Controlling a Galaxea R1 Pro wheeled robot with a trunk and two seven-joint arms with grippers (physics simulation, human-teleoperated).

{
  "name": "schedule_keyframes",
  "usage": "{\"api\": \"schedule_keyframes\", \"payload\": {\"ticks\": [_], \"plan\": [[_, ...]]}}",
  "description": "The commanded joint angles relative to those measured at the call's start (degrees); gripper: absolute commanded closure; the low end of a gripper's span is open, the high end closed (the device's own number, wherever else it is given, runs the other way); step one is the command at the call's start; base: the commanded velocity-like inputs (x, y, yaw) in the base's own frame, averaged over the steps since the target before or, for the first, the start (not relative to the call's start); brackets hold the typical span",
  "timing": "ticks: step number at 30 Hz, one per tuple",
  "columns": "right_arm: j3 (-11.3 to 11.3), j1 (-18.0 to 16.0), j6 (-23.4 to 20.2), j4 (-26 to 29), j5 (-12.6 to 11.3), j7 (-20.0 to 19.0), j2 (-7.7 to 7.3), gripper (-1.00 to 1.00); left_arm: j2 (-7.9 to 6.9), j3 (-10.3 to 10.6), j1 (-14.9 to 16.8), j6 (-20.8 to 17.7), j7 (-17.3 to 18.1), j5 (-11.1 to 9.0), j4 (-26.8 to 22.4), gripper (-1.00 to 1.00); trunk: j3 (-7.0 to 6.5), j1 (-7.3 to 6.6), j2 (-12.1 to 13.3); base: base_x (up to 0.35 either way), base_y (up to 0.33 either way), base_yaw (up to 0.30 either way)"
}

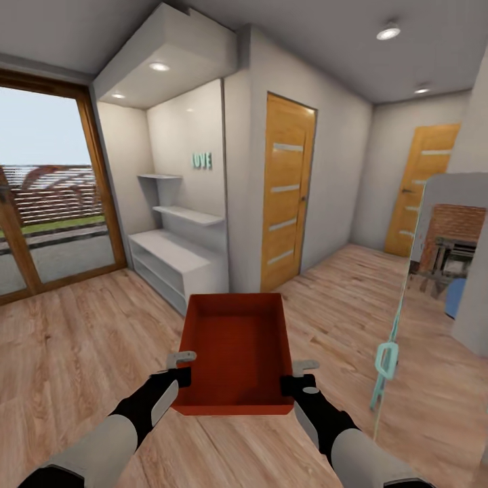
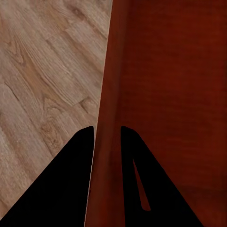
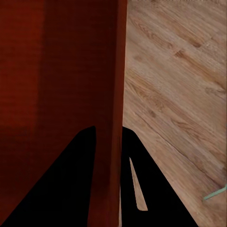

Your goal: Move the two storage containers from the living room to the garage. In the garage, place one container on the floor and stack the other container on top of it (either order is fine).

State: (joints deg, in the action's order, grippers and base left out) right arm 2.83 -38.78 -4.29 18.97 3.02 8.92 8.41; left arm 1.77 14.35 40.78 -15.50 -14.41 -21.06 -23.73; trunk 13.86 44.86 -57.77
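Storage container, orange-red and open-topped, is hanging level in front of the robot above the light wood plank floor of the living room, carried between both arms. Its long axis is running straight away from the robot, with the far short wall pointing toward the white corner where the shelf unit is meeting the wooden door, and its opening is facing up. Nothing is lying inside it.

The left gripper is clamping the container's left long wall near the close corner; in the left wrist view its two dark fingers are straddling the red rim, one finger outside over the planks and one inside the bin. The right gripper is pinching the right long wall in the same manner, and in the right wrist view its fingers are sitting on either side of the wall's edge.

Beyond the container, a wood-framed glass door is standing at the left, teal "LOVE" letters are hanging on the white alcove wall above the shelves, and a second wooden door is showing far off at the right. A pale teal handle is hanging on a glass panel just right of the right arm.
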Motion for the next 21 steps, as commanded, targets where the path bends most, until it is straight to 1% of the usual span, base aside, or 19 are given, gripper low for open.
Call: {"api": "schedule_keyframes", "payload": {"ticks": [1,9,21], "plan": [[0.5,0.0,-0.4,0.2,-0.1,-0.8,0.02,1.00,-0.05,-1.3,0.1,-0.5,-1.4,0.9,-0.2,1.00,0.08,0.04,0.0,0.322,0.013,0.000],[0.5,0.0,-0.9,0.2,-0.2,-0.8,0.02,1.00,-0.05,-1.3,0.1,-0.5,-1.4,0.9,-0.2,1.00,0.08,0.04,0.0,0.322,0.072,-0.015],[0.5,0.0,-0.9,0.2,-0.1,-0.8,0.02,1.00,-0.10,-1.3,0.1,-0.5,-1.4,0.9,-0.3,1.00,0.08,0.04,0.0,0.322,0.123,-0.227]]}}
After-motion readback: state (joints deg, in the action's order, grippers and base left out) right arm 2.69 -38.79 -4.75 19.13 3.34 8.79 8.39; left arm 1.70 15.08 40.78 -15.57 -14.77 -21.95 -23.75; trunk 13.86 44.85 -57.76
